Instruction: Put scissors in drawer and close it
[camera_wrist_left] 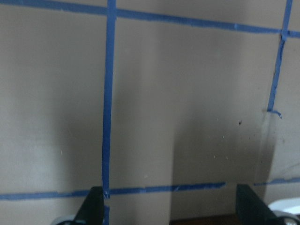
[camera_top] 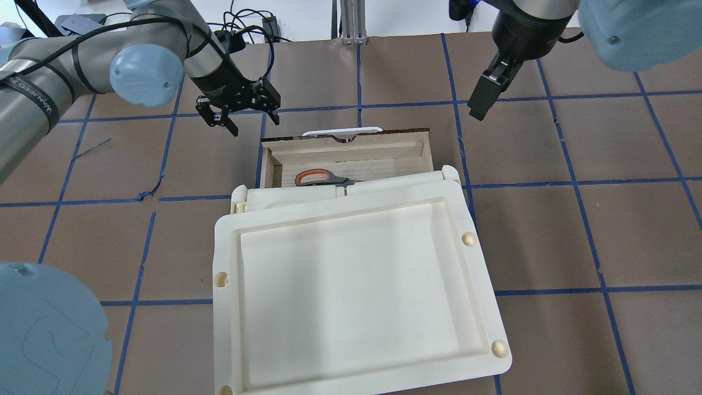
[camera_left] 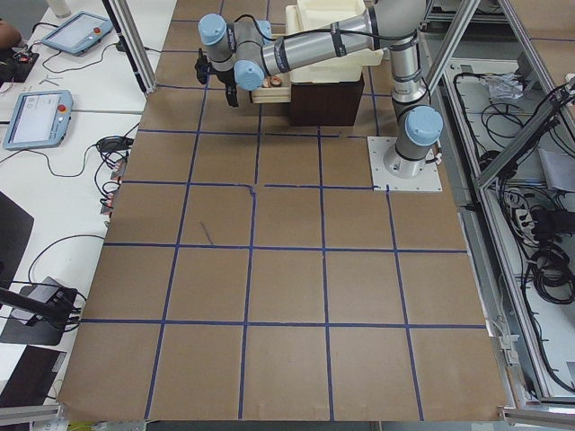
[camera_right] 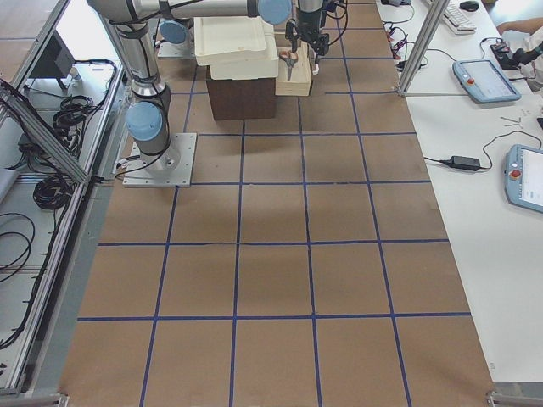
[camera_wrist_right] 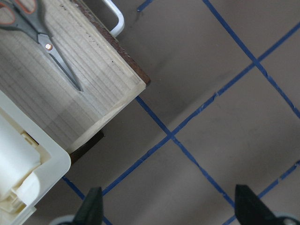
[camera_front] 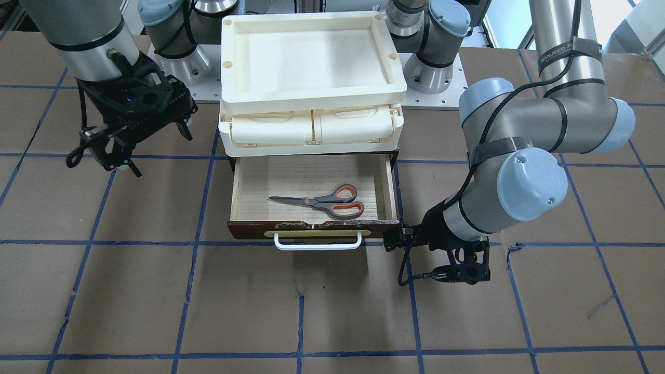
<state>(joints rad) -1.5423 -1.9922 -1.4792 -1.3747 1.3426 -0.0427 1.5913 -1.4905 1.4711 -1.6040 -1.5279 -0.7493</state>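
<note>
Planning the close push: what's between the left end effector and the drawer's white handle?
Between left end effector and handle: only bare table crossed by a blue tape line, clear in the overhead view.

The drawer [camera_front: 291,176] is pale, matt wood inside with a straight grain; its front is dark brown and glossy. The scissors [camera_front: 307,201] have dark metal blades and smooth orange-and-grey plastic loops. The box [camera_front: 311,98] is cream matt plastic. The tabletop [camera_front: 156,301] looks like matt brown paper crossed by blue tape [camera_front: 104,242].
</note>
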